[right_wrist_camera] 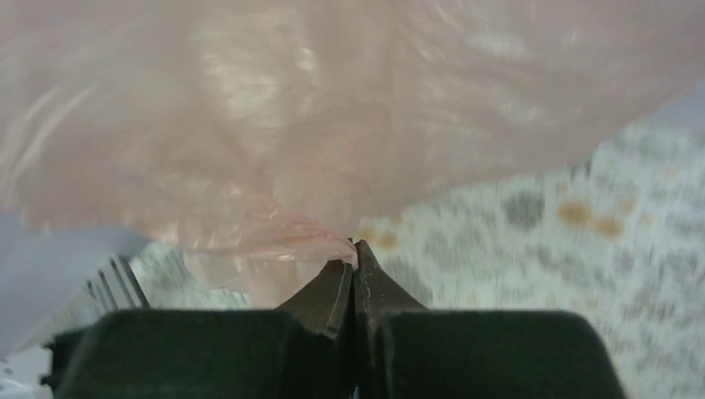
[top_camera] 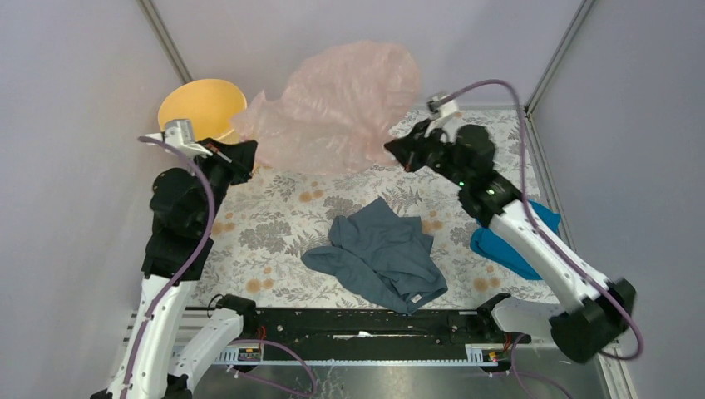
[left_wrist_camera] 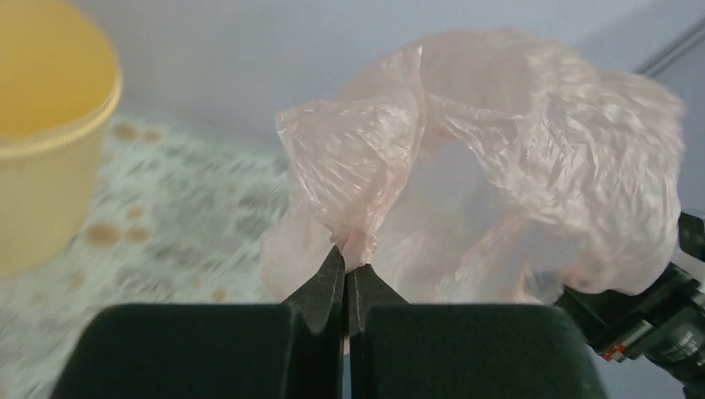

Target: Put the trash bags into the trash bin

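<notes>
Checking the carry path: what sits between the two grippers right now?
The pink trash bag spans that gap, lifted and pinched at one side by the left gripper and at the other by the right gripper. The top view shows it.

Floral-patterned table (top_camera: 274, 226): grey-blue garment (top_camera: 378, 258) centre, blue cloth (top_camera: 496, 249) right, yellow bin (top_camera: 204, 104) far-left

Two robot arms: the left arm (top_camera: 162, 291) and right arm (top_camera: 540, 249) have white lower links and bulky black joints. A purple cable (top_camera: 497, 81) loops behind each tool. The left gripper (left_wrist_camera: 345, 270) and right gripper (right_wrist_camera: 355, 249) have matte black fingers tapering to points from blocky bases. A green light (top_camera: 490, 191) glows just behind the right wrist.
</notes>
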